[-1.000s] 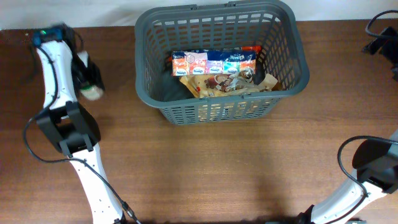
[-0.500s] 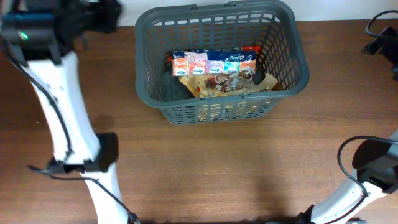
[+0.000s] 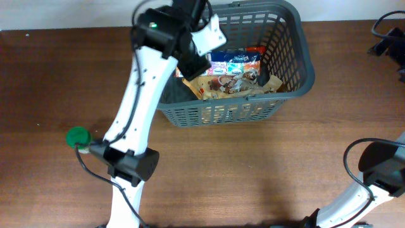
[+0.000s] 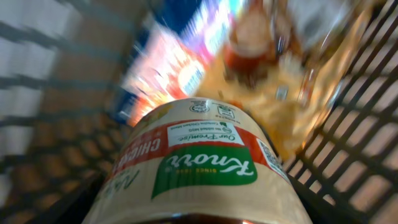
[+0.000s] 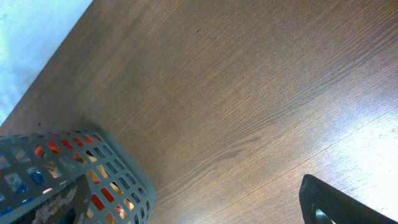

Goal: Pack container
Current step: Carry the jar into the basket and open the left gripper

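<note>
A jar [image 4: 199,168] with a Knorr label is gripped by the left gripper [image 3: 195,49], which is held over the left part of the basket [image 3: 218,114]. The fingers themselves are hidden behind the jar in the wrist view, so their spread cannot be judged. The basket is set at the far middle of the table [image 3: 253,171], with coloured packets [image 3: 235,63] lying inside; these are badly blurred in the left wrist view. Of the right gripper [image 5: 336,202] both fingers are seen, cut off by the frame, and it is wide open. A green round top [image 3: 77,136] is seen on the table near the left arm.
</note>
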Robot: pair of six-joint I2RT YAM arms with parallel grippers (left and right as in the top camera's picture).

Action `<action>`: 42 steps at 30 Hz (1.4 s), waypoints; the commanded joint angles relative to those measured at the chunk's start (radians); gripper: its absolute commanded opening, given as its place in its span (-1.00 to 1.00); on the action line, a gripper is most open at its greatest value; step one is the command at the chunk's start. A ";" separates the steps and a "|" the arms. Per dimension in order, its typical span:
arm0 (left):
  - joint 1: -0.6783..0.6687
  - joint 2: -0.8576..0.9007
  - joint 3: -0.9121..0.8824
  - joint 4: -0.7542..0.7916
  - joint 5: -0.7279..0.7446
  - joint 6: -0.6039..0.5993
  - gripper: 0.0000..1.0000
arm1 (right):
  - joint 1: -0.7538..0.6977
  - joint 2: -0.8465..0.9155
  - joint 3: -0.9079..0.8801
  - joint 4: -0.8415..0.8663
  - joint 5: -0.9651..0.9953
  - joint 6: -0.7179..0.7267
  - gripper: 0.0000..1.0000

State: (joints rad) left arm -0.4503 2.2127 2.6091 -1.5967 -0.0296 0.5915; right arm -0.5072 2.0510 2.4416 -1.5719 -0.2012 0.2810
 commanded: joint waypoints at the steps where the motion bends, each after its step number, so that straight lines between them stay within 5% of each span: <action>1: 0.016 0.000 -0.150 0.027 -0.053 0.005 -0.96 | 0.004 0.005 -0.006 -0.004 -0.005 0.002 0.97; 12: 0.064 0.000 -0.577 0.257 -0.038 -0.004 -0.87 | 0.003 0.005 -0.006 -0.018 -0.005 0.001 0.97; 14: 0.069 0.000 -0.613 0.293 -0.039 -0.004 -0.70 | 0.004 0.005 -0.006 -0.018 -0.005 0.001 0.97; 19: 0.075 0.000 -0.635 0.330 -0.039 -0.004 0.34 | 0.004 0.005 -0.006 -0.019 -0.005 0.001 0.97; 24: 0.075 -0.009 -0.534 0.273 -0.095 -0.087 0.99 | 0.004 0.005 -0.006 -0.022 -0.005 0.001 0.97; 36: 0.137 -0.015 0.351 -0.085 -0.104 -0.349 0.99 | 0.004 0.005 -0.006 -0.022 -0.005 0.001 0.97; 42: 0.383 -0.026 0.439 -0.091 -0.137 -0.666 0.99 | 0.004 0.005 -0.006 -0.022 -0.005 0.001 0.97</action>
State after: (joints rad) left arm -0.2188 2.1880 3.0451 -1.6802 -0.1356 0.1589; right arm -0.5072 2.0510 2.4409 -1.5940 -0.2012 0.2813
